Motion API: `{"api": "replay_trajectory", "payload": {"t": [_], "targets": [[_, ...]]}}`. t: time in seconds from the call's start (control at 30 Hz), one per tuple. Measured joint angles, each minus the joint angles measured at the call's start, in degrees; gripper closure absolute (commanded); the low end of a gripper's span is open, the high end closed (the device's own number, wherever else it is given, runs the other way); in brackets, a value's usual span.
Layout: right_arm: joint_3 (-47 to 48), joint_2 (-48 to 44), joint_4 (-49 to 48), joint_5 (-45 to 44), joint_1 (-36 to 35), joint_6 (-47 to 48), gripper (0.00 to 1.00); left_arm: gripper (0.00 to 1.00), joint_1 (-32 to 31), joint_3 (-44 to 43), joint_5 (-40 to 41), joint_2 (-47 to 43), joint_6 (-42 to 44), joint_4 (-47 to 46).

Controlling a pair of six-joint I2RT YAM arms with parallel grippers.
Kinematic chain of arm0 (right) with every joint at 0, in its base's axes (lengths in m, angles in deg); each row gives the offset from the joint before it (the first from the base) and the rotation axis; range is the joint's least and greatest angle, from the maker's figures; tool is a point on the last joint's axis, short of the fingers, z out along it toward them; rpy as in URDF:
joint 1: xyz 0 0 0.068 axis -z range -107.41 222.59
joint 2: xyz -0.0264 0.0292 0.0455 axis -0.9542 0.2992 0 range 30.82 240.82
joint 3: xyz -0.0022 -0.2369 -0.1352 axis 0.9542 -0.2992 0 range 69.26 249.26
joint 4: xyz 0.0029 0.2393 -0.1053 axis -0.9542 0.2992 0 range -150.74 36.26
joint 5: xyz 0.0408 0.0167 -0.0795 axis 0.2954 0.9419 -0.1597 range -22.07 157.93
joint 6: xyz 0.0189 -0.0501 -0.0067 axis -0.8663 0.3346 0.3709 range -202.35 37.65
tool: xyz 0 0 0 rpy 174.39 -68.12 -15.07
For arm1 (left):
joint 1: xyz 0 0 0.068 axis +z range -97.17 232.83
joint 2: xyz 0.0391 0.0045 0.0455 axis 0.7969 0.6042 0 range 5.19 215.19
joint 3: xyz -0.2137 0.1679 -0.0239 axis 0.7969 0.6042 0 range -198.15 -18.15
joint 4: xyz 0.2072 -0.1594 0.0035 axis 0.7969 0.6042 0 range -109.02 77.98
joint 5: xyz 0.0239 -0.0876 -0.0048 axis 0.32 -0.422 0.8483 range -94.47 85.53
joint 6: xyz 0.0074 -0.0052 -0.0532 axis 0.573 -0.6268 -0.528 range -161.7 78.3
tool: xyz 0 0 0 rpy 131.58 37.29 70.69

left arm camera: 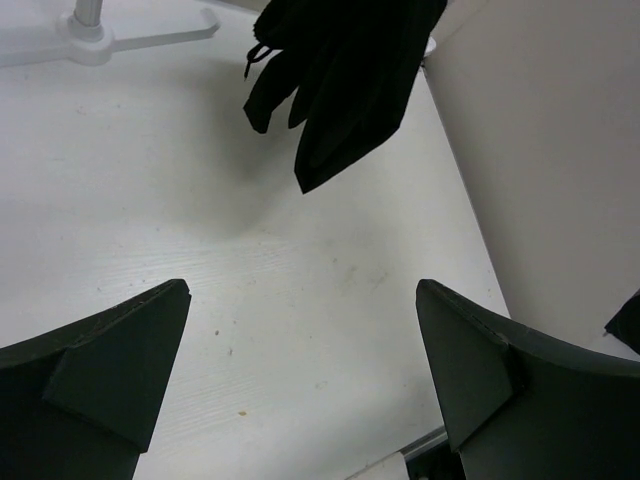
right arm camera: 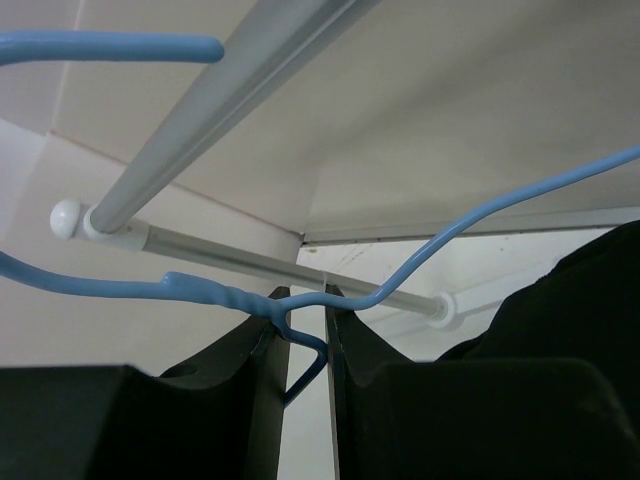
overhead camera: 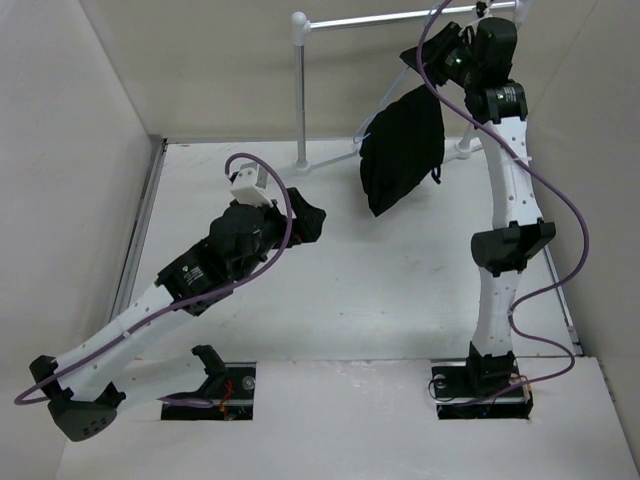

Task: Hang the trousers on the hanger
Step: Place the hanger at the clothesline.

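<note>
trousers (overhead camera: 405, 150): hung in a folded black bundle from hanger, below rack rail (right arm camera: 200, 110), far right of table (left arm camera: 150, 200).
hanger (right arm camera: 215, 293): pale-blue wire; hook lay close to rack rail, contact could not be told.
right gripper (right arm camera: 305, 300): raised to rail height, jaws clenched on hanger neck.
left gripper (left arm camera: 302, 300): high over table, jaws released and spread wide, well apart from trousers.

trousers (overhead camera: 403, 150) hanging under hanger (right arm camera: 100, 45), by rack (overhead camera: 400, 18), above table (overhead camera: 350, 300)
</note>
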State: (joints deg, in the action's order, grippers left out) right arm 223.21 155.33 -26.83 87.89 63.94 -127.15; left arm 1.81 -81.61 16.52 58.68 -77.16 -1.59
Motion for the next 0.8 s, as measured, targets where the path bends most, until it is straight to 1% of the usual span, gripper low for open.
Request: {"api": "replay_trajectory", "payload": {"t": [0.23,0.43,0.63,0.7,0.8], "targets": [[3.8,2.0,0.0,0.4,2.7,-0.3,1.0,0.0,1.9,0.3,-3.6,3.3,-1.1,-0.9],[4.9,4.2,-1.8,0.5,3.9,-1.8,1.0,0.0,2.6,0.3,-5.0,4.8,-1.4,-1.9],[5.0,6.5,-3.5,0.5,4.5,-3.0,1.0,0.0,4.7,0.3,-6.8,7.3,-1.4,-3.5],[5.0,6.8,-3.8,0.6,4.5,-3.0,1.0,0.0,5.6,-0.7,-7.8,9.4,-1.0,-3.6],[5.0,6.7,-3.8,0.7,4.5,-2.3,1.0,0.0,7.6,-5.2,-10.3,14.5,0.9,-4.1]]}}
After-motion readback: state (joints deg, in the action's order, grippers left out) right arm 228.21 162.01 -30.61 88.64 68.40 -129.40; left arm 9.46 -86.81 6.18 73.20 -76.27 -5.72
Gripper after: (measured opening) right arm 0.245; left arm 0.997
